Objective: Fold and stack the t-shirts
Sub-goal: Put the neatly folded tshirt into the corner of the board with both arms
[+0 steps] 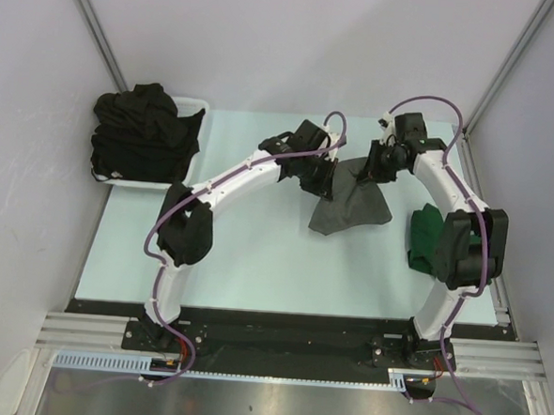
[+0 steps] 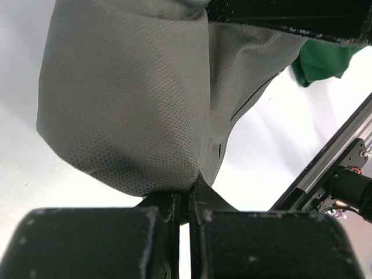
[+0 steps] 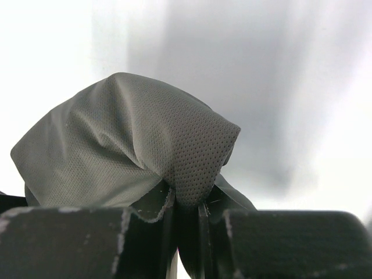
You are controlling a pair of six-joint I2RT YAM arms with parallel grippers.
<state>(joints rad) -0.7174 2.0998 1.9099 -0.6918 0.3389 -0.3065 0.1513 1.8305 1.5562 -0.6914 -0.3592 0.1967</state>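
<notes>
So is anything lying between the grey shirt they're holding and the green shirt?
Nothing visible. The left gripper and right gripper pinch the grey shirt; only bare table separates it from the green shirt.

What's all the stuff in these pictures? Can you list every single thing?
grey t-shirt: one, charcoal grey, held up by both grippers over the middle of the table
green t-shirt: one, dark green, folded at the table's right side
black t-shirts: a heap too tangled to count, black, piled in the basket
basket: one, white, at the table's far left corner
table: one, pale mint
arms: two, white with black joints and purple cables, bases at the near edge
left gripper: one, black, shut on the grey t-shirt
right gripper: one, black, shut on the grey t-shirt
</notes>
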